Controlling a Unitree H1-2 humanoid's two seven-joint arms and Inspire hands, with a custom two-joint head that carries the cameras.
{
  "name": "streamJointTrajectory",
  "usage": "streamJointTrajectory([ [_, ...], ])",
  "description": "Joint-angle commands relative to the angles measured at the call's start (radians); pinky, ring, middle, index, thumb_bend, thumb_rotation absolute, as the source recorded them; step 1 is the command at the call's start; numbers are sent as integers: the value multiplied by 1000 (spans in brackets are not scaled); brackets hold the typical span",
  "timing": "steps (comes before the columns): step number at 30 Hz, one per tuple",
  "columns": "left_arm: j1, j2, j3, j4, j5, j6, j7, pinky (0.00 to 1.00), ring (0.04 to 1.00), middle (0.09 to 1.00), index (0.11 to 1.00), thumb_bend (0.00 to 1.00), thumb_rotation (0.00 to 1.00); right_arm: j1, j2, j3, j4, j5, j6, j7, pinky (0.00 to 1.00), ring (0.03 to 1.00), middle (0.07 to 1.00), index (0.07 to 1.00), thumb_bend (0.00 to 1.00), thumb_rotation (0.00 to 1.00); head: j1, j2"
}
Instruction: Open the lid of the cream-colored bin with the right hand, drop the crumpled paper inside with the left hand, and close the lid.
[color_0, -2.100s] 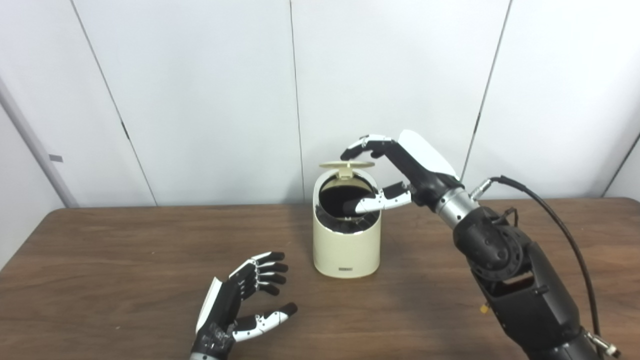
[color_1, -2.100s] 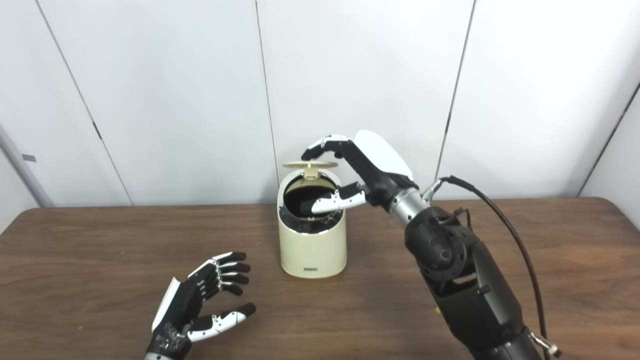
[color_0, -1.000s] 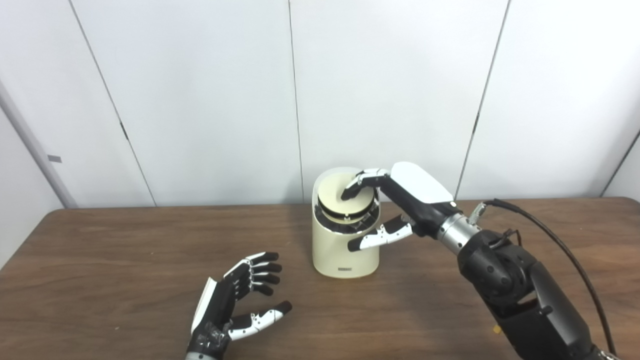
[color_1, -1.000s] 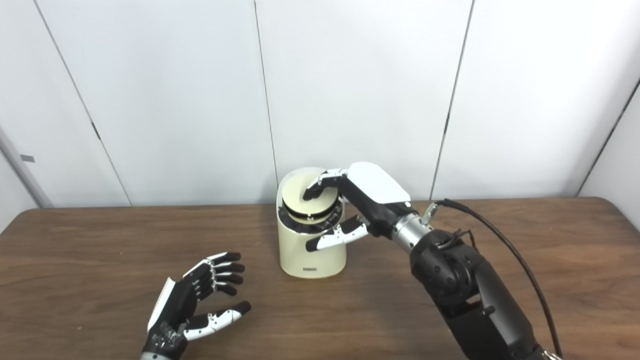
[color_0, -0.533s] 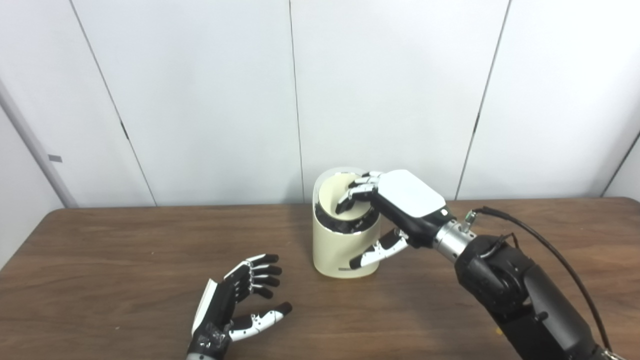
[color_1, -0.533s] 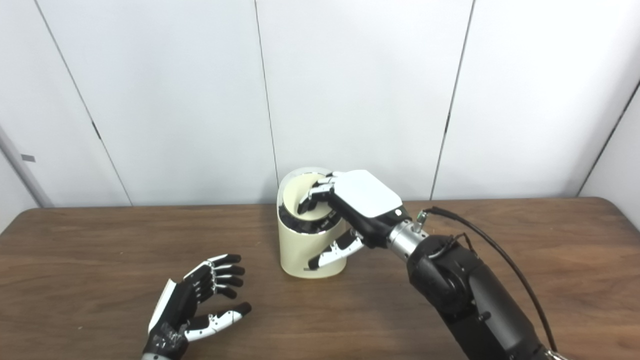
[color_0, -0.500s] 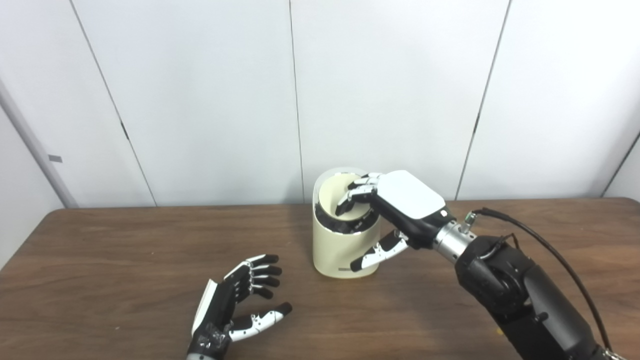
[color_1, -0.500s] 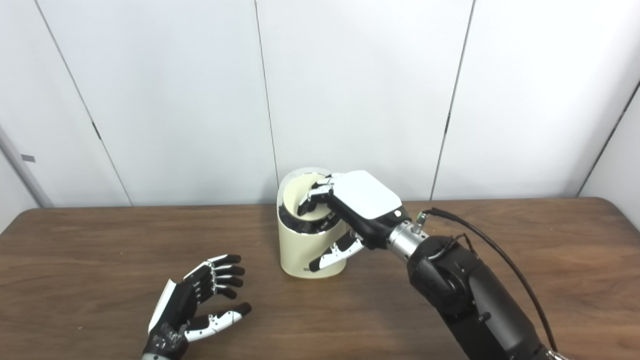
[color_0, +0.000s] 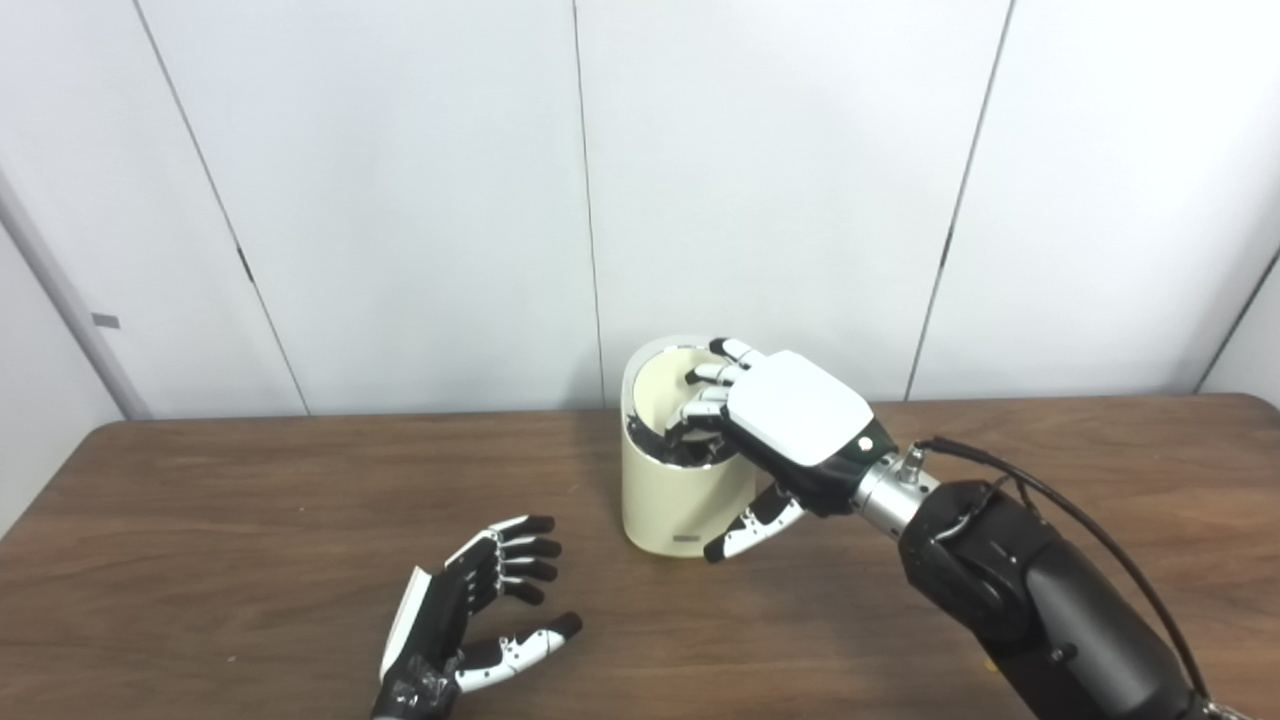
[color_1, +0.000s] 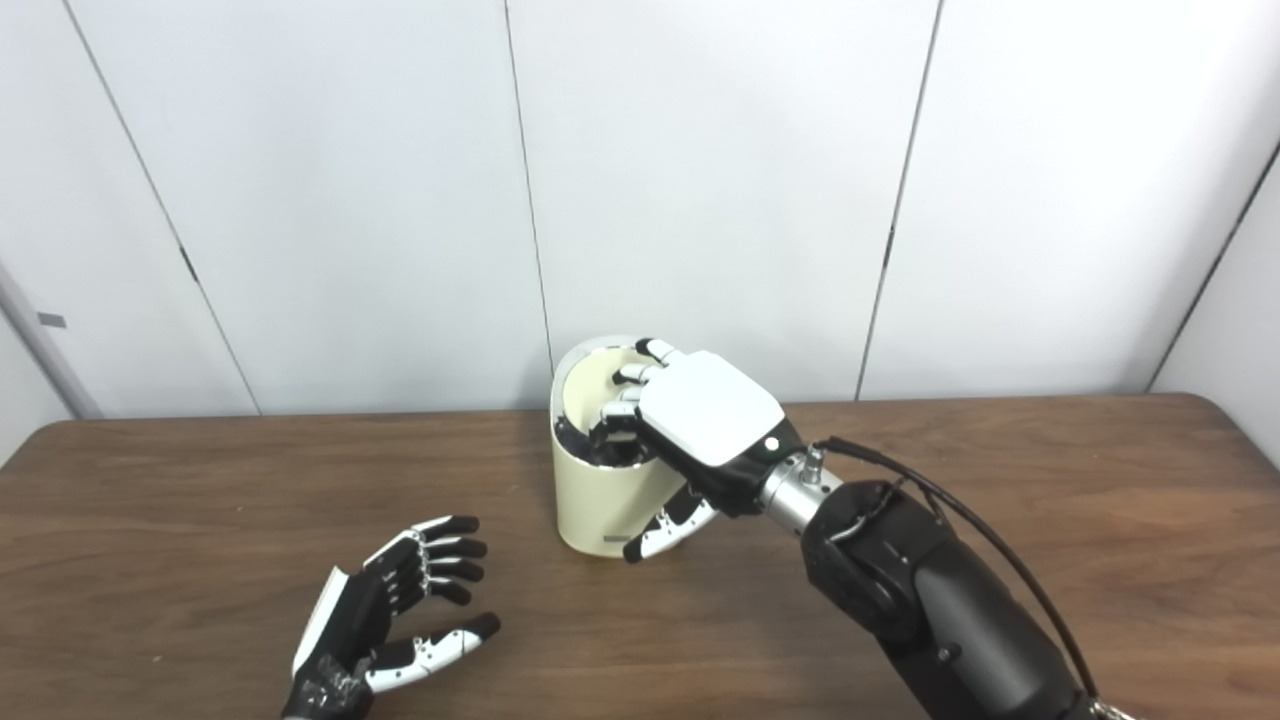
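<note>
The cream-colored bin (color_0: 660, 500) stands upright at the middle back of the brown table (color_0: 200, 520). Its round lid (color_0: 658, 385) is down inside the top rim. My right hand (color_0: 790, 420) lies over the bin's top, palm down, with its fingertips (color_0: 700, 395) bent onto the lid. Its thumb (color_0: 745, 530) hangs free in front of the bin's right side. It grips nothing. My left hand (color_0: 470, 610) rests low at the front left of the bin, open and empty, fingers spread. No crumpled paper is in view.
White wall panels (color_0: 400, 200) stand right behind the table's far edge. A black cable (color_0: 1100, 540) loops over my right forearm. The bin also shows in the right eye view (color_1: 590, 500).
The lid has gone from raised to down in the rim. My right hand followed it down and turned palm-down over the bin. My left hand has hardly moved.
</note>
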Motion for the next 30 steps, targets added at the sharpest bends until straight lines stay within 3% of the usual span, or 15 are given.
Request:
streamJointTrajectory([
  [1,-6,0,5,-34,-3,-8,10,578,653,707,764,667,0,6,-15,4,21,-31,43,70,965,876,707,696,717,481,0,1],
  [7,-4,5,5,-39,-1,-3,7,580,655,709,766,667,0,11,3,-16,14,-8,76,109,981,888,717,701,720,482,-1,2],
  [11,-5,5,5,-41,6,-1,10,571,648,707,765,666,0,23,41,-76,-4,108,157,165,997,903,730,707,706,476,-3,0],
  [14,-6,4,5,-44,4,5,9,567,646,706,764,664,0,21,56,-114,-26,177,211,198,981,898,750,724,685,525,-3,0],
  [24,-12,8,3,-42,1,6,4,565,644,706,766,656,0,24,68,-204,-68,274,207,100,931,877,741,725,649,504,-5,0],
  [26,-13,8,3,-44,2,8,4,562,643,706,765,656,0,25,70,-221,-66,279,183,60,826,856,759,751,673,503,-5,0],
  [30,-11,8,4,-52,-4,17,3,563,645,704,764,660,0,33,86,-271,-63,327,169,-4,778,841,826,820,658,449,-5,2],
])
